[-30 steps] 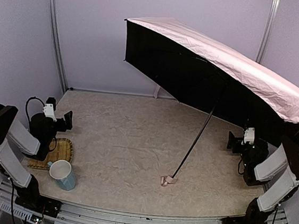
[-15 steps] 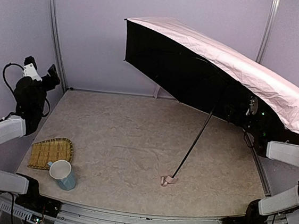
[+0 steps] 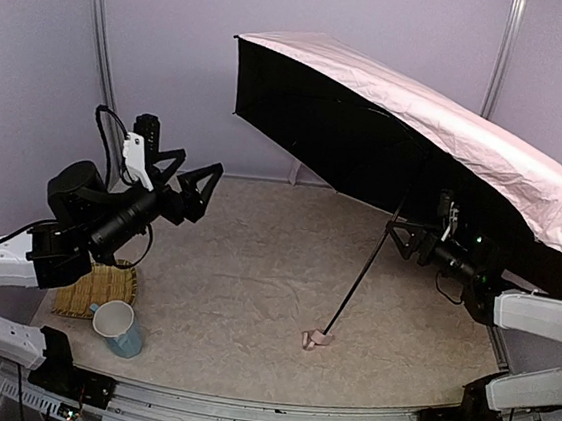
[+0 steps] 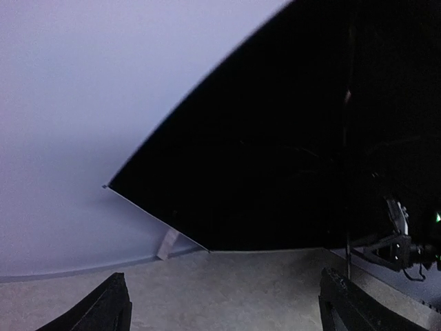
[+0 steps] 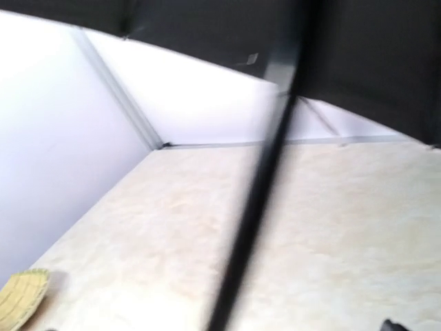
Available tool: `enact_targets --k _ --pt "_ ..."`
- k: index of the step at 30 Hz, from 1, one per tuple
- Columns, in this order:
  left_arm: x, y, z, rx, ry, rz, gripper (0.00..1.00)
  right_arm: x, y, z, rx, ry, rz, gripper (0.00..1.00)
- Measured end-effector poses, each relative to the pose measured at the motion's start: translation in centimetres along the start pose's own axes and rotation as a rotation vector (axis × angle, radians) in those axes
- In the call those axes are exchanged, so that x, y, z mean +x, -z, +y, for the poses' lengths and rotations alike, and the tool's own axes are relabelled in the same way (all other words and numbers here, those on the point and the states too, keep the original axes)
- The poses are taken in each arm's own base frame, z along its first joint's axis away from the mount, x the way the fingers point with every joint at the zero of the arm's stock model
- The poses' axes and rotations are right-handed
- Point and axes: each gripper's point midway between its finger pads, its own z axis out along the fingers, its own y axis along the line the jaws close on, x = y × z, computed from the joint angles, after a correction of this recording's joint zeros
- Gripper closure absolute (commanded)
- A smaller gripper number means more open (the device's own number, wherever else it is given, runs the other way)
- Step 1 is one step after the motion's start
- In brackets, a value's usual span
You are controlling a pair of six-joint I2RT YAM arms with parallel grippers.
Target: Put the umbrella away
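Note:
The umbrella (image 3: pixel 442 117) stands open on the table, its pale pink fabric on top and its black lining (image 4: pixel 289 138) facing the left arm. Its thin black shaft (image 3: pixel 371 260) slants down to the small pink handle (image 3: pixel 315 340) on the tabletop. My left gripper (image 3: pixel 188 183) hovers over the left half of the table, open and empty, pointing at the canopy; its fingertips (image 4: pixel 114 307) frame bare tabletop. Under the canopy my right gripper (image 3: pixel 402 240) is open just right of the shaft, which crosses the right wrist view as a blurred dark bar (image 5: pixel 262 186).
A woven bamboo tray (image 3: pixel 89 293) and a pale blue mug (image 3: pixel 118 326) sit at the near left, below the left arm. Purple walls with metal posts (image 3: pixel 101 61) close the table's back and sides. The canopy overhangs the right back half.
The left arm has swung from the left wall out over the table, now facing the umbrella. The right gripper has moved left, under the canopy, up to the shaft. The umbrella has not moved.

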Motion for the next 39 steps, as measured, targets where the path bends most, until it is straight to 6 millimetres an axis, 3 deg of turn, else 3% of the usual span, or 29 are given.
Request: enact_targets --k 3,6,10,13,16,22,26,29,33,39 --pt "4.1 0.0 -3.9 0.112 -0.005 0.113 0.08 0.3 -1.0 1.0 -0.004 -0.010 0.005 0.20" --pt "7.7 0.3 -6.2 0.203 0.026 0.205 0.07 -0.6 -2.5 0.1 0.048 -0.033 -0.005 0.44" --pt "11.0 1.4 -7.3 0.275 0.085 0.283 0.08 -2.1 -4.0 -1.0 0.103 -0.049 -0.011 0.79" --pt "13.0 1.7 -8.3 0.320 0.134 0.334 0.08 -2.6 -4.7 -0.9 0.105 -0.069 -0.004 0.99" --pt "15.1 1.7 -9.4 0.356 0.171 0.392 0.09 -3.2 -5.3 -0.2 0.083 -0.157 0.006 1.00" --pt "18.8 2.2 -11.6 0.436 0.218 0.496 0.08 -3.8 -6.8 3.7 -0.056 -0.120 0.068 1.00" --pt "19.2 1.9 -12.9 0.491 0.234 0.495 0.07 -4.2 -8.2 9.2 -0.235 -0.103 0.113 1.00" --pt "18.6 1.2 -14.2 0.547 0.250 0.465 0.06 -4.7 -8.6 14.3 -0.395 -0.087 0.123 1.00" --pt "17.6 0.3 -15.2 0.588 0.265 0.406 0.06 -5.2 -8.9 19.6 -0.567 -0.081 0.120 1.00" --pt "17.6 -0.4 -15.5 0.587 0.279 0.371 0.27 -4.6 -9.4 24.8 -0.717 -0.098 0.134 1.00"
